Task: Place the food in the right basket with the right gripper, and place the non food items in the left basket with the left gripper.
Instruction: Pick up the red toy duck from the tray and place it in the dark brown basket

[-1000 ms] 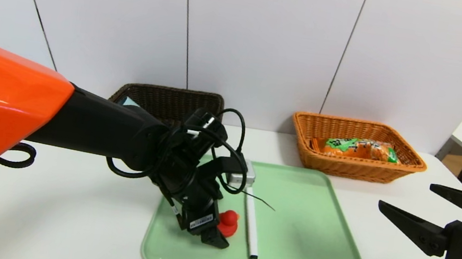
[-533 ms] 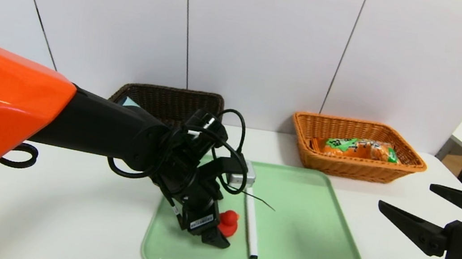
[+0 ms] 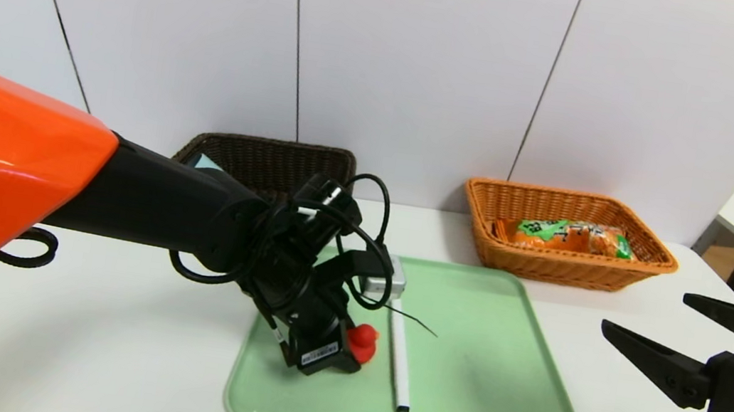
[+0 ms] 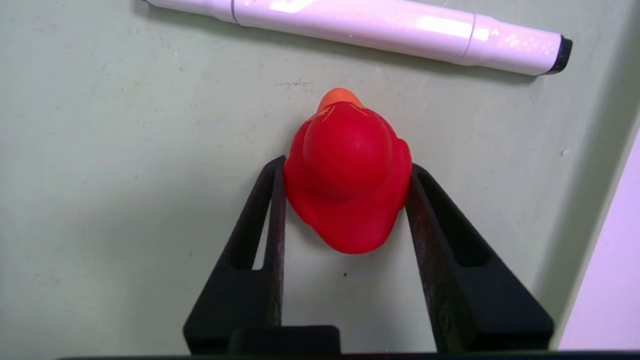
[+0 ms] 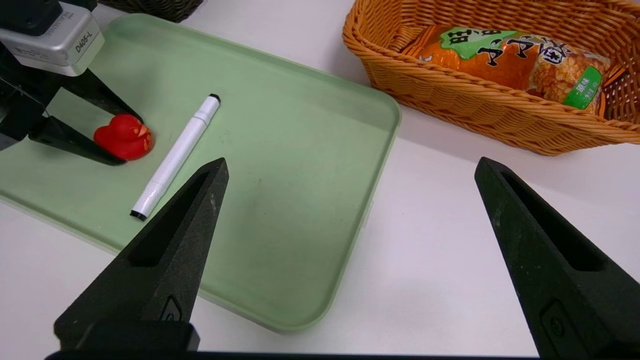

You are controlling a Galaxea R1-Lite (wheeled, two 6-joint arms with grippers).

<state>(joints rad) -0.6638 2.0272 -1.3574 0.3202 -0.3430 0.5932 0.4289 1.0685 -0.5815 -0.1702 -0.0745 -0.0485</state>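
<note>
Red rubber duck (image 4: 347, 172) sits centre-left on green tray (image 3: 495, 368), just beside white marker (image 3: 400, 361). Left gripper (image 4: 345, 175) pinching duck at body flanks, both fingers touching. Prob. light, soft, squashy, smooth; best held low across widest part. Right gripper (image 3: 679, 336) idle at right edge, fingers wide, nothing between.

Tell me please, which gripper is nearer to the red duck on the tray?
Left. The left gripper has one finger against each side of the red duck on the green tray. The right gripper hangs open beyond the tray's right edge, far from the duck.
</note>
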